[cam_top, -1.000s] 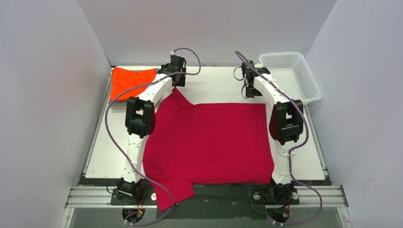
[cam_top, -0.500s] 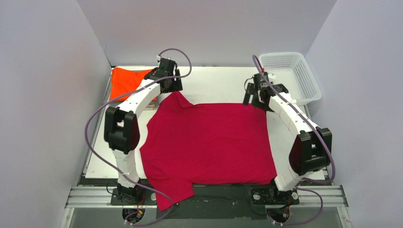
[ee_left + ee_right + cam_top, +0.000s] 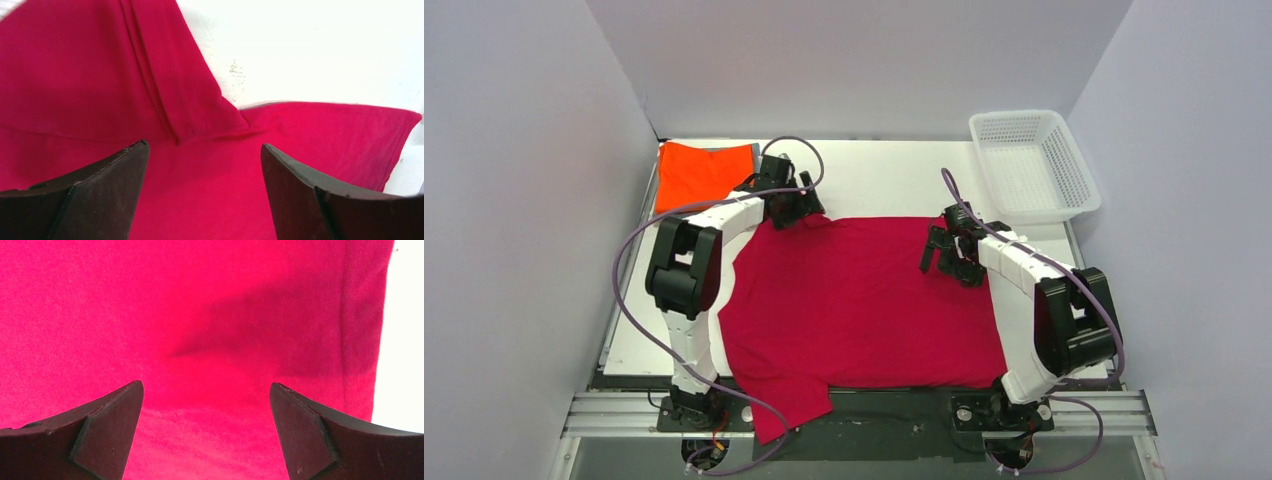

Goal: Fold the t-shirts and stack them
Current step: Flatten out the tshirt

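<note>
Top external is showing the red tee [image 3: 864, 300] lying spread flat at centre, not yet folded; the orange tee [image 3: 704, 172] is sitting folded far left. The left gripper [image 3: 799, 212] and right gripper [image 3: 942, 260] are hovering over the red tee's far corners, fingers apart, empty.

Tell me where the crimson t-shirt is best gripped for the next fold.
Probably at its far corners, from above. On the crimson t-shirt, the folded sleeve flap under the open left tool offers a doubled edge to pinch. The flat hem beside the open right tool needs an edge-on pinch from outside.
</note>
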